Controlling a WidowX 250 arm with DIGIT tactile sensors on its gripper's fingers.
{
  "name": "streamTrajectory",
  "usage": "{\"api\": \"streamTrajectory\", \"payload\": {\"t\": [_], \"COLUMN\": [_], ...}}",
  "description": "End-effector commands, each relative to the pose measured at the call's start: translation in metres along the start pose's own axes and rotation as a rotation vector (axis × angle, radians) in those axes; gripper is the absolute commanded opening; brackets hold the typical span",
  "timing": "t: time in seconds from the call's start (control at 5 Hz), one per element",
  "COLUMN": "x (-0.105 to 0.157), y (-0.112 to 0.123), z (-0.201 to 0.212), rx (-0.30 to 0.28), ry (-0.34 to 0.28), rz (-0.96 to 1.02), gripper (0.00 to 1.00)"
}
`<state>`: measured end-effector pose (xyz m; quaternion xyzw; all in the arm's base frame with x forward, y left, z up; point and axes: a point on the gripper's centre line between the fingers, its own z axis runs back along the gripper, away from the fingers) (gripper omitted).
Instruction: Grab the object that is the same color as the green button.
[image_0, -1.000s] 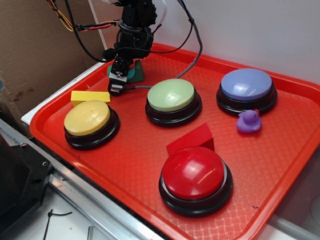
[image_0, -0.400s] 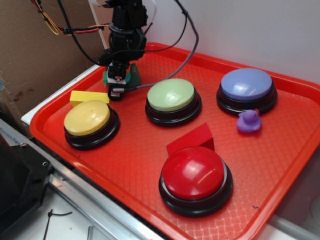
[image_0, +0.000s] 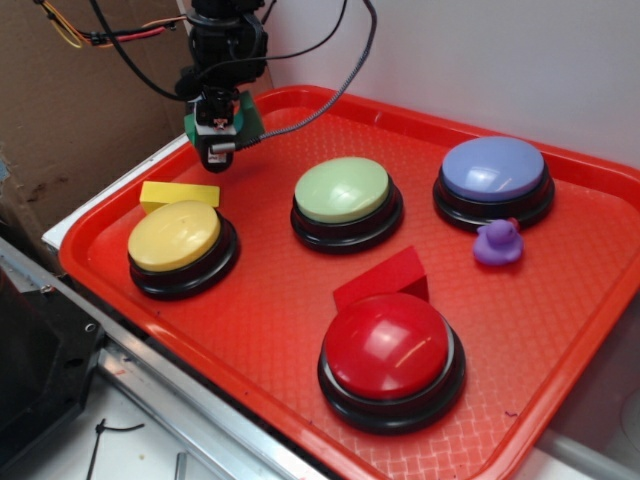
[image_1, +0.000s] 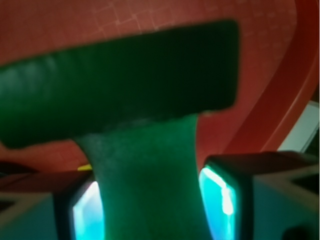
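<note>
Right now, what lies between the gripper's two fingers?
The green block: the wrist view shows it clamped between both fingers of the gripper.

The gripper (image_0: 217, 150) is hanging above the far left corner of the red tray (image_0: 560, 330), holding the small dark green block (image_0: 245, 122) clear of the tray floor. On the tray, the yellow button (image_0: 176, 240) is sitting at the near left with the yellow block (image_0: 180, 192) just behind it, the green button (image_0: 343, 198) is sitting in the middle, and the purple button (image_0: 494, 177) is sitting at the far right with a purple duck (image_0: 497, 243) just in front of it. The red button (image_0: 390, 355) is sitting nearest the camera, with the red wedge (image_0: 383, 277) touching its far side.
</note>
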<state>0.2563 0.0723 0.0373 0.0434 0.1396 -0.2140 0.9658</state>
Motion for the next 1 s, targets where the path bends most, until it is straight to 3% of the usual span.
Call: {"api": "streamTrajectory", "payload": {"t": [0.0, 0.4, 0.6, 0.8], "x": [-0.034, -0.098, -0.113, -0.112], "y": [-0.028, -0.067, -0.068, -0.071], "z": [0.087, 0.171, 0.204, 0.202], "rx": [-0.096, -0.138, -0.171, -0.143], "ry": [-0.232, -0.337, -0.351, -0.387], "rz": [0.193, 0.552, 0.558, 0.528], "gripper": [0.0, 0.0, 0.0, 0.0]}}
